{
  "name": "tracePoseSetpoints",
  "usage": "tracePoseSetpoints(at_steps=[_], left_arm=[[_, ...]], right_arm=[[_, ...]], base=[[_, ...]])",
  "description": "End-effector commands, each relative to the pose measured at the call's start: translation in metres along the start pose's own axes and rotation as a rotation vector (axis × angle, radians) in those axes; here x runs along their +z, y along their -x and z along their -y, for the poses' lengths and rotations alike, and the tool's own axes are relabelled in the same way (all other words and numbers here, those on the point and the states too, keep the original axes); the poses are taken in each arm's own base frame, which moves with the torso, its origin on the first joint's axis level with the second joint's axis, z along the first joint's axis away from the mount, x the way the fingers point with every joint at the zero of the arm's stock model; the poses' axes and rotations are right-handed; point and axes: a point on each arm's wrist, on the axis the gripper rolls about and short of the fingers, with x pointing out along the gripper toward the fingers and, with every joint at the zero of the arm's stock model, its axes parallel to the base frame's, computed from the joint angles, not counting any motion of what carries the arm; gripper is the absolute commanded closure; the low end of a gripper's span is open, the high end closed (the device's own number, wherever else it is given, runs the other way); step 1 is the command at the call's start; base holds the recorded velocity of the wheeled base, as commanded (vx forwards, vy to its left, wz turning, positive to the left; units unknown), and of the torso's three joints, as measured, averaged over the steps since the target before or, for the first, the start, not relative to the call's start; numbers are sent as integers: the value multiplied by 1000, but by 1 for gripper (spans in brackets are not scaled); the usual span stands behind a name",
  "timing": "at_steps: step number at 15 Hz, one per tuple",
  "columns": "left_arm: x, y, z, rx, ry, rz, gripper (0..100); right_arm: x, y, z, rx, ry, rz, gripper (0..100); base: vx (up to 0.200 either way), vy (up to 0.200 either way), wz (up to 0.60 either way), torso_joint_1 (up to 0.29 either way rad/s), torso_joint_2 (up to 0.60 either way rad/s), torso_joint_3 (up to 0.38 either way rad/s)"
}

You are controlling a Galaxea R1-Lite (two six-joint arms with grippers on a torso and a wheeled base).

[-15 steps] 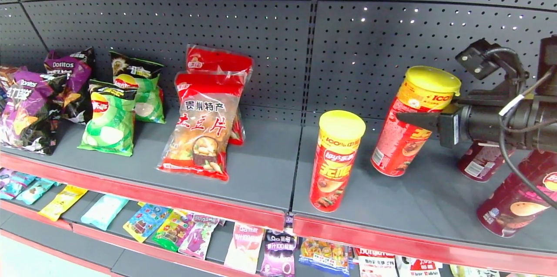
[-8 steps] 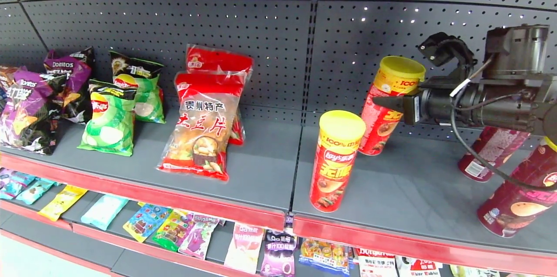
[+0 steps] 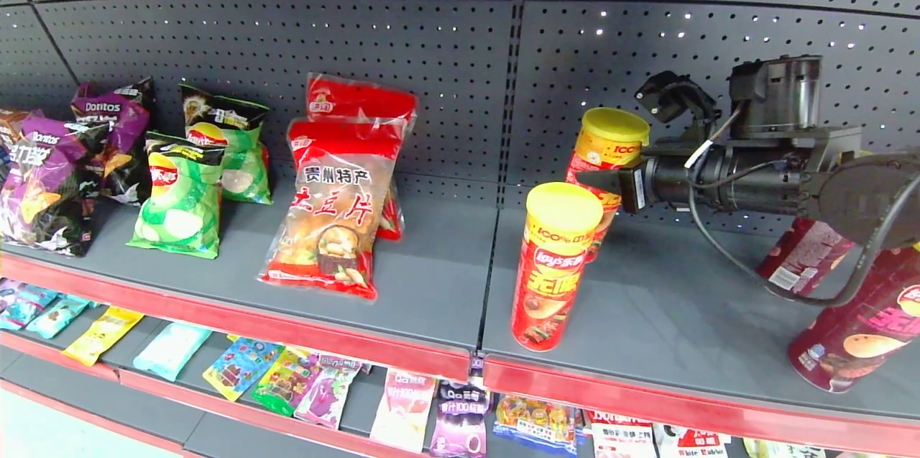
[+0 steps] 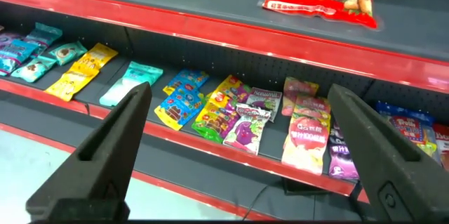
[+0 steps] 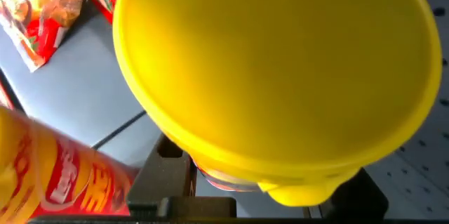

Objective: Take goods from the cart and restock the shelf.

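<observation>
Behind the standing can (image 3: 557,267) on the shelf (image 3: 668,314), our right gripper (image 3: 602,180) clamps the tilted can (image 3: 611,138), lid up; we judge it must go down upright, clear of that neighbour.

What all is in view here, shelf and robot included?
Red canisters, yellow lids: two; one upright at the upper shelf's front, one behind it, gripped.
Maroon canisters: two, upper shelf's right end.
Red snack bags: two, mid shelf, one behind the other.
Green chip bags: two, left of those.
Purple chip bags: at least two, far left.
Small packets: many, mixed colours, lower shelf.
Shelf: dark grey, red edges, pegboard back.
Left hand: black, open, facing the lower shelf.
Right hand: black, shut on the rear red canister.
</observation>
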Motion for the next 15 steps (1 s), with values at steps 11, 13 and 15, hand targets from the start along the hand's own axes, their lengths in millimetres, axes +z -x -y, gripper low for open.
tracePoseSetpoints(at_steps=[11,13,15], left_arm=[[0,0,0,0,0,-2,0],[0,0,0,0,0,-2,0],[0,0,0,0,0,-3,0]], right_arm=[[-10,-33,-2,41,6,-37,100],[-12,-38,-1,38,8,-23,100],[-12,-40,-1,37,8,-20,100]], base=[[0,0,0,0,0,0],[0,0,0,0,0,0],[0,0,0,0,0,0]])
